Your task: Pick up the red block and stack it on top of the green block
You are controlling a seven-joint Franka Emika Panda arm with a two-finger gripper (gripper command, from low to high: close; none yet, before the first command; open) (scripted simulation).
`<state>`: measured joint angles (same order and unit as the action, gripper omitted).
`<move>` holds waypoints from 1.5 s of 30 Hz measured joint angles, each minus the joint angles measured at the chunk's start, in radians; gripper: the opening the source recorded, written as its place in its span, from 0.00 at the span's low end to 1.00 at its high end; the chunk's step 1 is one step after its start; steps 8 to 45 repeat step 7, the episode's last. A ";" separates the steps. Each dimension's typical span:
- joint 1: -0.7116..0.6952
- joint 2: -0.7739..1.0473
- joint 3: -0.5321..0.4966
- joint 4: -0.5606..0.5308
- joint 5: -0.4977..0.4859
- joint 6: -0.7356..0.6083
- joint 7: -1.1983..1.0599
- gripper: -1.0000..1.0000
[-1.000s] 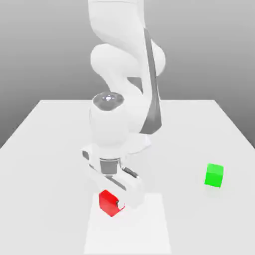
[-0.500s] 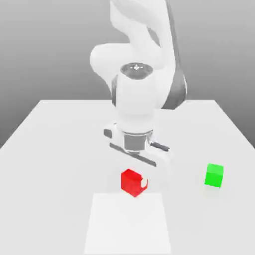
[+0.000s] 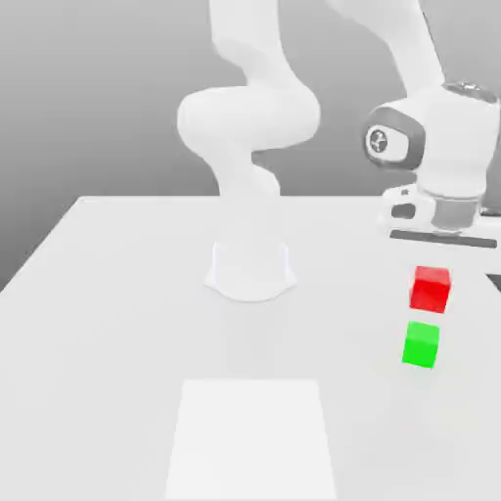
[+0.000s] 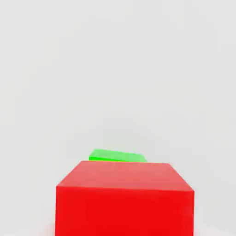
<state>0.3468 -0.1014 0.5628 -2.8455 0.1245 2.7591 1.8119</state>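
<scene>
The red block (image 3: 431,289) hangs in the air at the exterior view's right, just under the white hand of the arm. My gripper (image 3: 432,277) is shut on it. Directly below, with a small gap between them, the green block (image 3: 421,344) rests on the white table (image 3: 117,313). In the hand view the red block (image 4: 124,200) looms close, and a strip of the green block (image 4: 117,156) peeks out past its far edge.
The arm's round white base (image 3: 250,270) stands mid-table. A paler square patch (image 3: 250,435) marks the table's front centre. The table's right edge runs close beside the two blocks.
The gripper has lifted the red block off the pale patch and carried it toward the exterior view's right, up over the green block. The green block has stayed put.
</scene>
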 joint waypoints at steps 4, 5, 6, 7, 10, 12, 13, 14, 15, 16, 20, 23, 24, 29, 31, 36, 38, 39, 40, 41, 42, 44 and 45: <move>-0.013 0.139 -0.044 0.003 -0.217 0.117 0.154 0.00; 0.000 0.167 -0.067 0.005 -0.268 0.140 0.190 1.00; 0.000 0.167 -0.067 0.005 -0.268 0.140 0.190 1.00; 0.000 0.167 -0.067 0.005 -0.268 0.140 0.190 1.00; 0.000 0.167 -0.067 0.005 -0.268 0.140 0.190 1.00; 0.000 0.167 -0.067 0.005 -0.268 0.140 0.190 1.00; 0.000 0.167 -0.067 0.005 -0.268 0.140 0.190 1.00; 0.000 0.167 -0.067 0.005 -0.268 0.140 0.190 1.00; 0.000 0.167 -0.067 0.005 -0.268 0.140 0.190 1.00; 0.000 0.167 -0.067 0.005 -0.268 0.140 0.190 1.00; 0.000 0.167 -0.067 0.005 -0.268 0.140 0.190 1.00; 0.000 0.167 -0.067 0.005 -0.268 0.140 0.190 1.00; 0.000 0.167 -0.067 0.005 -0.268 0.140 0.190 1.00; 0.000 0.167 -0.067 0.005 -0.268 0.140 0.190 1.00; 0.000 0.167 -0.067 0.005 -0.268 0.140 0.190 1.00; 0.000 0.167 -0.067 0.005 -0.268 0.140 0.190 1.00; 0.000 0.167 -0.067 0.005 -0.268 0.140 0.190 1.00; 0.000 0.167 -0.067 0.005 -0.268 0.140 0.190 1.00; 0.000 0.167 -0.067 0.005 -0.268 0.140 0.190 1.00; 0.000 0.167 -0.067 0.005 -0.268 0.140 0.190 1.00; 0.000 0.167 -0.067 0.005 -0.268 0.140 0.190 1.00; 0.000 0.167 -0.067 0.005 -0.268 0.140 0.190 1.00; 0.000 0.167 -0.067 0.005 -0.268 0.140 0.190 1.00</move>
